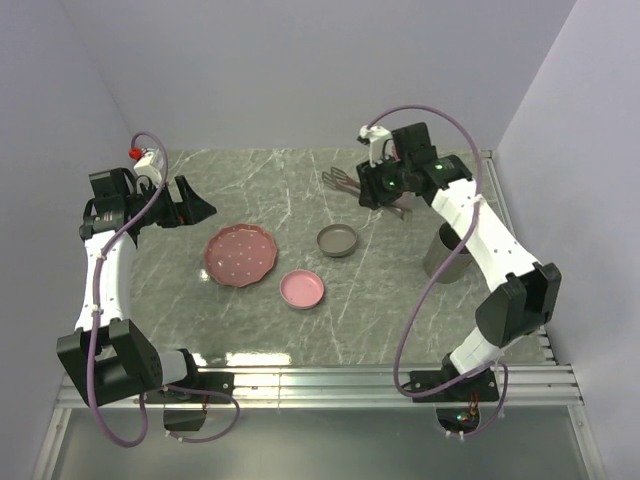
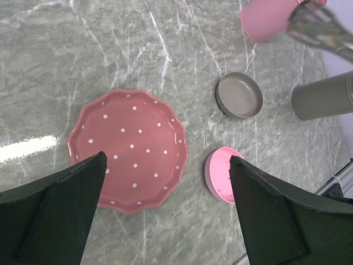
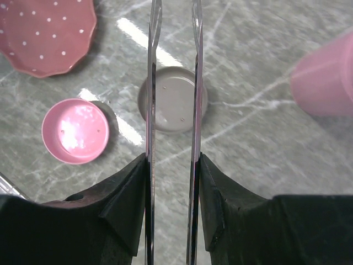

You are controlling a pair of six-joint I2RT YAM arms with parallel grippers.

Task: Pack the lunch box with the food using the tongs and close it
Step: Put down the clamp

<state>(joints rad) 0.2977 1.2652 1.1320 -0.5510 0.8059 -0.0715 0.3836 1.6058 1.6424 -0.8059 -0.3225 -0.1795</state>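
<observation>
My right gripper [image 3: 172, 157] is shut on the silver tongs [image 3: 152, 83], one finger pressing on each arm from outside. The two arms stay apart and point out over the grey round lid [image 3: 172, 99]. From above, the right gripper [image 1: 385, 190] hangs over the table's back right, and the tongs [image 1: 337, 180] stick out to its left. The grey cylindrical lunch box [image 1: 447, 255] stands upright, partly behind the right arm. My left gripper [image 1: 195, 205] hangs open at the left, above the pink dotted plate [image 2: 129, 149]. The plate is bare, and no food shows in any view.
A small pink round dish [image 1: 301, 289] lies in front of the grey lid [image 1: 337, 240]. A pink cup [image 2: 267, 19] shows by the tongs, at the back of the left wrist view. Grey walls close in the back and both sides. A metal rail runs along the near edge.
</observation>
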